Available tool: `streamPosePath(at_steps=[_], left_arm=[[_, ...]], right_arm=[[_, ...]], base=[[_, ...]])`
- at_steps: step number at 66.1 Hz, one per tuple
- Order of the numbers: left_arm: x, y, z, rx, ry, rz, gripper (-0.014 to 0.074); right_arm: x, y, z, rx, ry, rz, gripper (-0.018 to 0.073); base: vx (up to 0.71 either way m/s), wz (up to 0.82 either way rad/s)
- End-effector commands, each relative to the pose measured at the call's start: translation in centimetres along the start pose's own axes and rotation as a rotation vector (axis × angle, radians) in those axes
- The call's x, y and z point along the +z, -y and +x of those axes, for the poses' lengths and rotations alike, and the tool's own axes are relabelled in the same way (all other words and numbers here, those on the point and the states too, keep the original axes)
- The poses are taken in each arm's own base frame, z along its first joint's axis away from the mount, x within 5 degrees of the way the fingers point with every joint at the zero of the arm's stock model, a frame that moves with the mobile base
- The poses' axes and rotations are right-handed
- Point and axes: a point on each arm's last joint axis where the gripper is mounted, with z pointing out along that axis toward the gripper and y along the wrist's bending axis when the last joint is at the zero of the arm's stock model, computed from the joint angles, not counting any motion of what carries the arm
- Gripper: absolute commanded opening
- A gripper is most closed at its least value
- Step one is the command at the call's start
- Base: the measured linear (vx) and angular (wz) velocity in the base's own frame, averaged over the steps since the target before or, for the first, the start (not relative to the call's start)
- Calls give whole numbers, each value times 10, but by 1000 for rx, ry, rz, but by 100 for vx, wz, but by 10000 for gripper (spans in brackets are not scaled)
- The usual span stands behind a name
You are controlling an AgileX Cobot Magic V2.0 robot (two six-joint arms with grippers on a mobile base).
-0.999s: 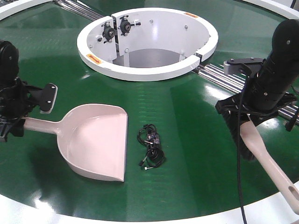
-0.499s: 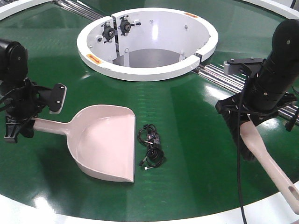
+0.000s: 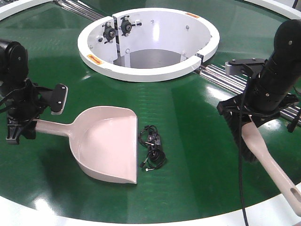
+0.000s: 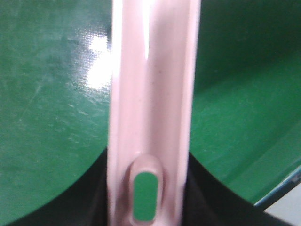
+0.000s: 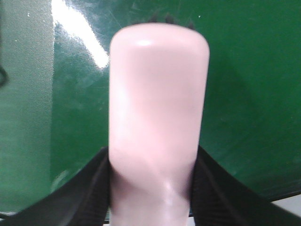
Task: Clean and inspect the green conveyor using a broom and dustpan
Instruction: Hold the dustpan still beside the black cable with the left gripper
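Over the last second the wide beige-pink plastic dustpan (image 3: 106, 141) has slid right across the glossy dark-green conveyor belt (image 3: 188, 108). Its flat lip now lies just beside the tangled black cord (image 3: 151, 147), so sweeping looks ready to begin. Its long axis runs left to right, mouth rightward, handle clamped in the left tool (image 3: 33, 120). The right tool (image 3: 247, 120) grips the beige black-bristled broom (image 3: 265, 160), unmoved, its handle pointing to the near rim.

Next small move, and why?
Probably sweep next: move the right gripper so the beige plastic broom with black bristles pushes the small black tangled cable toward the beige-pink plastic dustpan. The cable lies on the glossy green conveyor just off the dustpan's front lip, the left gripper holds the dustpan's handle, and the broom is off to the cable's far side.
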Motion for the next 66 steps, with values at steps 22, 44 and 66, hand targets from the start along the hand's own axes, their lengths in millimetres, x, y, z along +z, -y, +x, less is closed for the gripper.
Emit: streamPosePath(at_steps=[22,44,66], left_arm=[[-31,5,0,-28,31,-52,-7],[-31,5,0,-28,31,-52,-7],[-31,5,0,-28,31,-52,-7]], right_arm=[[-25,0,7,-11,24,2,-3],[-25,0,7,-11,24,2,-3],[-25,0,3,-10,67,2,-3]], base=[[0,0],[0,0],[0,0]])
